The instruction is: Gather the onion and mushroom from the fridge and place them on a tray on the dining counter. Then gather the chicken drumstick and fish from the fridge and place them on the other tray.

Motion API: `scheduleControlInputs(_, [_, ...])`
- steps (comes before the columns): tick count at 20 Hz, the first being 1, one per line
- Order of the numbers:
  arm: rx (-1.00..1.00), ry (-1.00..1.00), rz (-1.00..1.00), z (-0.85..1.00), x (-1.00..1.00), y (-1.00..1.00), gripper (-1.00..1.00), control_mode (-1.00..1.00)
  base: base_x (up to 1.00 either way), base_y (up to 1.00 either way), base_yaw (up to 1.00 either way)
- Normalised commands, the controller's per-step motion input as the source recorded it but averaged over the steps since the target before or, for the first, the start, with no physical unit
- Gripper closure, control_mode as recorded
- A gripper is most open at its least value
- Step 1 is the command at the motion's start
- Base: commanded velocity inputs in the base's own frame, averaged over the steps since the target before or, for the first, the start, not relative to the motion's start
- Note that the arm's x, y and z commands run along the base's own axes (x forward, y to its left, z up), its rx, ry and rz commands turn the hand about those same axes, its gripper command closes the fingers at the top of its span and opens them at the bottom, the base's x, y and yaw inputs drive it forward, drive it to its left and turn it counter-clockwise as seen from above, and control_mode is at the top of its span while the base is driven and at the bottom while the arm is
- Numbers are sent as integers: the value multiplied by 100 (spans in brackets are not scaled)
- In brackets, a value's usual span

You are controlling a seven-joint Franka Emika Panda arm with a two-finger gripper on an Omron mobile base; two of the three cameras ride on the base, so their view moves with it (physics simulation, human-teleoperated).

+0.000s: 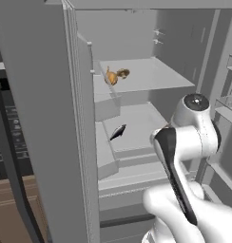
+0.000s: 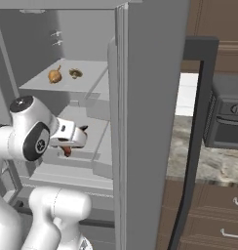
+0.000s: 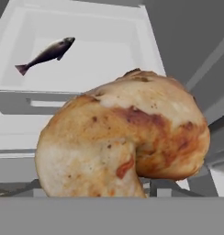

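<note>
The fridge (image 1: 137, 28) stands open in front of me. On its upper shelf lie the round orange onion (image 1: 111, 77) (image 2: 54, 75) and the small brown mushroom (image 1: 123, 72) (image 2: 75, 73). One shelf lower lies the slim dark-silver fish (image 1: 118, 132) (image 3: 46, 54). The tan-golden chicken drumstick (image 3: 123, 137) looms very close in the hand view and hides the fingertips. From the right it hangs as a red-brown lump (image 2: 67, 151) under my gripper (image 2: 71, 145), just in front of the lower shelves. The gripper is shut on it. The trays and the dining counter are out of view.
The open fridge doors (image 1: 46, 118) (image 2: 145, 97) flank the arm closely on both sides. To the right are a dark oven (image 2: 228, 117), a speckled stone counter (image 2: 208, 161) and brown drawers (image 2: 218, 219). Door bins (image 1: 229, 102) jut in at the right.
</note>
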Motion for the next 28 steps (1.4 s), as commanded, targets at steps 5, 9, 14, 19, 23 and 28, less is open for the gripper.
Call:
scheduleControlInputs(5, [0,2,0,62,-96,3,100,-100,0,0,0])
scheduleControlInputs(9, [3,-2,-1,41,-90,0,100,-100,0,0,0])
scheduleControlInputs(14, [0,-3,-1,2,-10,0,100,-100,0,0,0])
scheduleControlInputs(19, [0,-5,-2,0,-28,0,100,-100,0,0,0])
scheduleControlInputs(23, [0,-8,-1,0,-40,0,100,100,-46,0,-3])
scheduleControlInputs(28, [0,0,0,0,0,0,100,100,-86,20,-14])
